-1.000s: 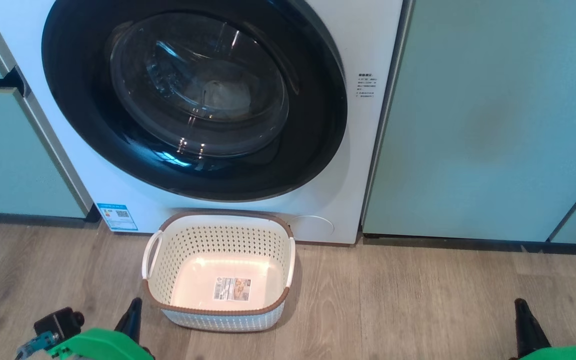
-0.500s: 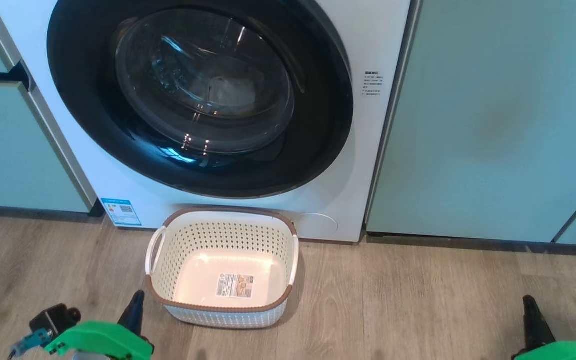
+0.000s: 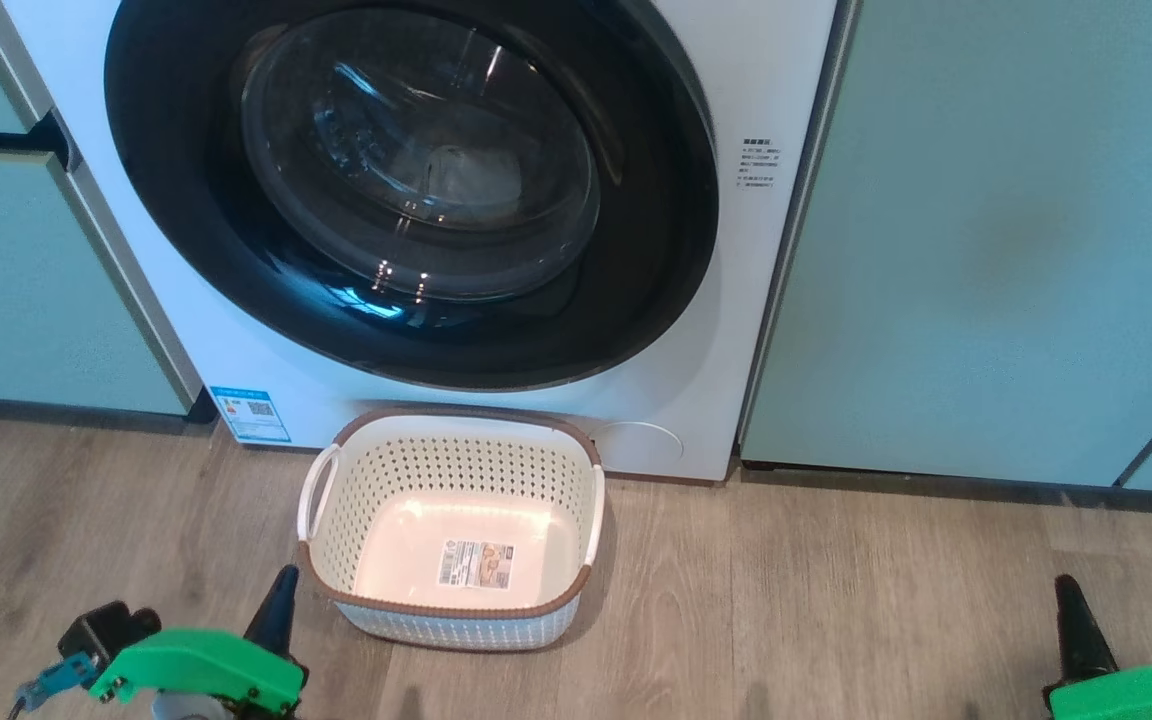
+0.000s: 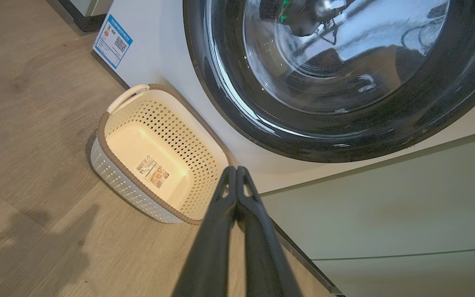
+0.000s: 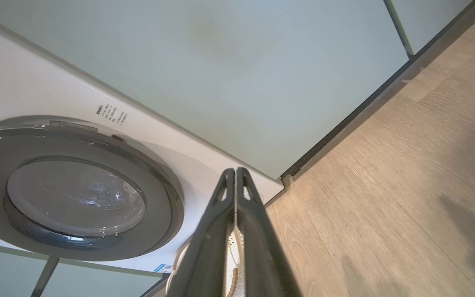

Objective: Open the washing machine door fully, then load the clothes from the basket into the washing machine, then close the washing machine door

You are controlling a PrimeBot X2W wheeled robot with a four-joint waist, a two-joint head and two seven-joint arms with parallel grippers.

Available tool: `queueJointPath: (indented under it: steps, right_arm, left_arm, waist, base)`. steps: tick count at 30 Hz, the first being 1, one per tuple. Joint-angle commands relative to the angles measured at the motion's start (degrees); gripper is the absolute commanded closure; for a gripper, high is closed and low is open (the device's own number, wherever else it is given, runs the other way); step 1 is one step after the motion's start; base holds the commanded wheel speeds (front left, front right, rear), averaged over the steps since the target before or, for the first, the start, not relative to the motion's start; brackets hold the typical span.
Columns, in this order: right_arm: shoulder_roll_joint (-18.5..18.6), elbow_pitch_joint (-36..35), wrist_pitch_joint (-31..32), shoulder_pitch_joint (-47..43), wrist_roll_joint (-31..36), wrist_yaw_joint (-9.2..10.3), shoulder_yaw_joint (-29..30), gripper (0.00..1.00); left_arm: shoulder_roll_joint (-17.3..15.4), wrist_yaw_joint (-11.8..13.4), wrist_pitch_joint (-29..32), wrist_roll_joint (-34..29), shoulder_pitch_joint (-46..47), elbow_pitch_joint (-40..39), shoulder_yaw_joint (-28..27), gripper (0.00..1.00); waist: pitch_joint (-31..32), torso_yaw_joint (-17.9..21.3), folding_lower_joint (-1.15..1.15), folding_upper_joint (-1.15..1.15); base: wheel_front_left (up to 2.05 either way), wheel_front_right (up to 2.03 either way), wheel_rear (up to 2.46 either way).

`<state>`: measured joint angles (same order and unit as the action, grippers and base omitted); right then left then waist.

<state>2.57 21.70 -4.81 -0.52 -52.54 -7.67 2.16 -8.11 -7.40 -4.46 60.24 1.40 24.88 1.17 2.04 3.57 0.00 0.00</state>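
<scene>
The long, dark-fingered left gripper (image 3: 279, 603) and right gripper (image 3: 1073, 605) both point forward — each pair of fingers pressed together, holding nothing.

Top of the washing machine door (image 3: 411, 190) is chopped off by the head view's edge, and a pale lump (image 3: 461, 178) behind its glass is anyone's guess. Print on the label (image 3: 476, 565) inside the basket (image 3: 456, 628) and on the blue sticker (image 3: 251, 414) is too tiny to read. The left end effector (image 3: 283, 595) and right end effector (image 3: 1072, 605) both run off the bottom edge.

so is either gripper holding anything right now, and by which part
Nothing is held: left gripper and right gripper are both shut and empty.
</scene>
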Motion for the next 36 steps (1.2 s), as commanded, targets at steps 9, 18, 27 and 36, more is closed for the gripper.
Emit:
queueJointPath:
  steps: [9,18,27,36]
  right_arm:
    - [0.28,-2.89,2.01,3.98,-6.77,0.1,0.63,1.0]
    - [0.28,-3.67,3.51,4.42,-12.09,0.11,1.24,1.0]
    - [0.29,-4.45,5.03,4.86,-17.43,0.13,1.85,1.0]
    - [0.29,-5.22,6.54,5.31,-22.76,0.14,2.46,1.0]
  left_arm:
    - [0.36,-0.05,1.84,5.43,3.39,-3.42,-2.67,1.0]
    - [1.15,-0.06,3.32,9.71,3.62,-4.62,-3.49,1.0]
    - [1.94,-0.07,4.8,14.02,3.84,-5.83,-4.31,1.0]
    - [2.73,-0.07,6.28,18.32,4.07,-7.03,-5.13,1.0]
  waist:
    - [-0.34,-0.55,0.0,0.0]
    - [-0.65,-1.04,0.0,0.0]
    - [-0.95,-1.53,0.0,0.0]
    - [-1.26,-2.02,0.0,0.0]
  base:
    - [0.0,0.0,0.0]
    - [0.0,0.0,0.0]
    - [0.0,0.0,0.0]
    - [0.0,0.0,0.0]
